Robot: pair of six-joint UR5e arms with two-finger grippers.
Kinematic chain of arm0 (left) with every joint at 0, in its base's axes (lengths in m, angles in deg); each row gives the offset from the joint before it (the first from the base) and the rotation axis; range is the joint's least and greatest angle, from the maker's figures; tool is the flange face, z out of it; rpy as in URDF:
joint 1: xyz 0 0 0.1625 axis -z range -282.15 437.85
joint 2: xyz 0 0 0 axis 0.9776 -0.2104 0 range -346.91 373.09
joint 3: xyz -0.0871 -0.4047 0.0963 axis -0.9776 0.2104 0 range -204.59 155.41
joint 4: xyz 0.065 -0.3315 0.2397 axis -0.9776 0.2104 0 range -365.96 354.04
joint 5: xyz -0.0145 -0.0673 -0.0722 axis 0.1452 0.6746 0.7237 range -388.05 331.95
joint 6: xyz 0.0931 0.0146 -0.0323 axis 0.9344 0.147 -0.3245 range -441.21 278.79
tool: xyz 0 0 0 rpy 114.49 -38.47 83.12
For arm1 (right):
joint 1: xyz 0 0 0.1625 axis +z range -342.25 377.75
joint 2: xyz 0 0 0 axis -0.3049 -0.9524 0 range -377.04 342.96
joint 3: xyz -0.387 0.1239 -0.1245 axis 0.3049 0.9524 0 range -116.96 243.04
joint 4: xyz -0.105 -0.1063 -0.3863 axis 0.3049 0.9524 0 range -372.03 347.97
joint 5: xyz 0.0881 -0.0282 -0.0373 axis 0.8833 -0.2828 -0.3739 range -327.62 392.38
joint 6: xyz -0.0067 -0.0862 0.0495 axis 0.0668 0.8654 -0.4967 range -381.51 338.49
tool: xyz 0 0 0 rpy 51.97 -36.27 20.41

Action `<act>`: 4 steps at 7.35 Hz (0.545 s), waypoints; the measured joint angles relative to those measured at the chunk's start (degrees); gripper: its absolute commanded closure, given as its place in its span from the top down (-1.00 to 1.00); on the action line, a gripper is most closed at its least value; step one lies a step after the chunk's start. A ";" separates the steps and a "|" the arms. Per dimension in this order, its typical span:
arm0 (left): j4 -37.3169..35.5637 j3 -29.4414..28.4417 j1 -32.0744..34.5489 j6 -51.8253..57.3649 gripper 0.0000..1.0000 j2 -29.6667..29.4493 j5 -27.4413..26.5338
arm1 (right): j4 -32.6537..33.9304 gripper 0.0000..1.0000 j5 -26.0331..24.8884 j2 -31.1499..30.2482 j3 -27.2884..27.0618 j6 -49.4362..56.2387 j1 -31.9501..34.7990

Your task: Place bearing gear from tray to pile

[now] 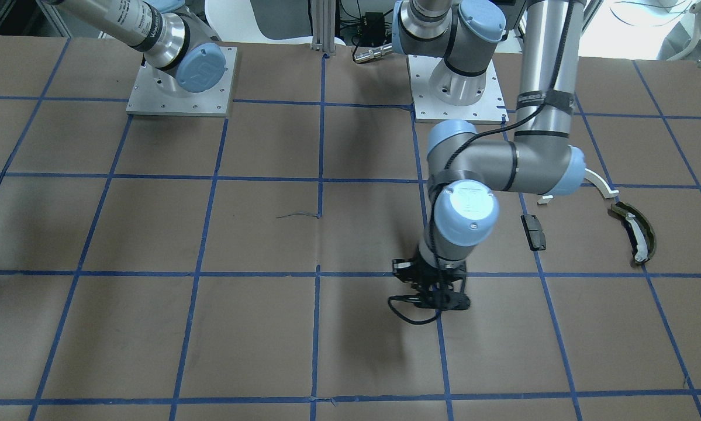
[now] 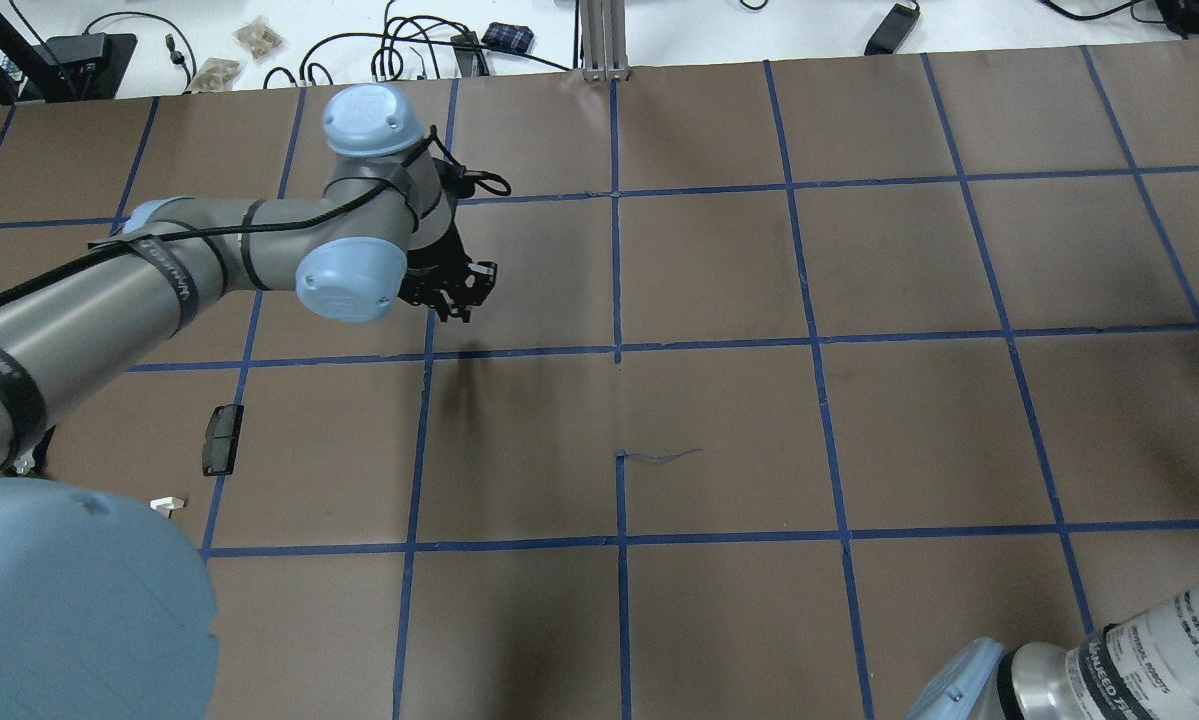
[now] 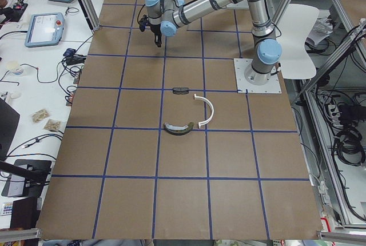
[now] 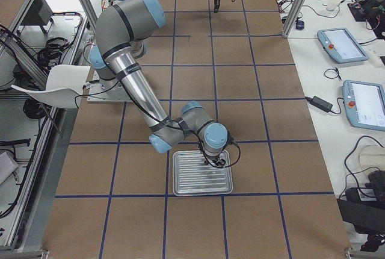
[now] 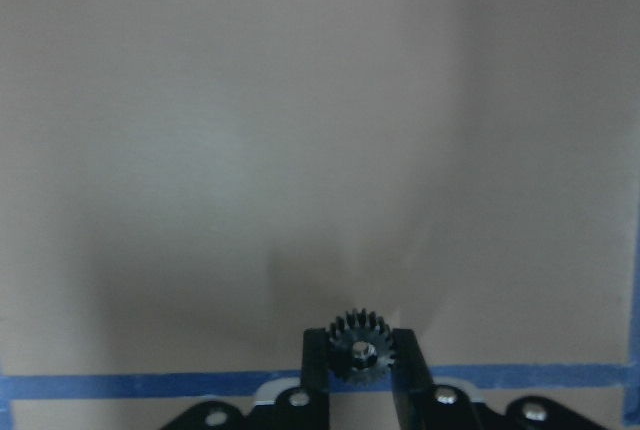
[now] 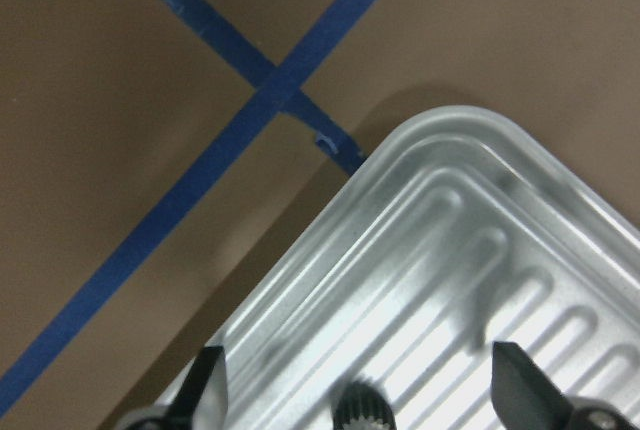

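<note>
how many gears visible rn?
2. One gear clamped in the left gripper; another gear on the tray between the right gripper's open fingers. Others may be hidden.

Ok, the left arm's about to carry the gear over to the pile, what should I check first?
1. Gear clamped in left hand: ok, it sits between the fingers.
2. Left hand over the pile: not ok, it hangs over bare table, apart from the block, arc and olive piece.
3. Table between hand and pile: ok, nothing lies there.
4. Right hand out of the way: ok, open over the tray.
5. Height above table: cannot tell.
</note>
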 measured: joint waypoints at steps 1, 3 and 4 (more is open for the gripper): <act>-0.03 0.25 -5.53 8.94 -1.00 1.00 -1.19 | 0.27 0.54 -0.59 0.20 -0.13 1.27 -0.85; -0.22 0.22 -16.33 24.42 -1.00 2.06 -1.69 | 1.53 -0.38 -0.90 0.59 -0.23 1.99 -1.55; -0.26 0.33 -20.76 30.41 -1.00 2.44 -1.64 | 1.78 -0.40 -0.95 0.56 -0.24 1.72 -1.61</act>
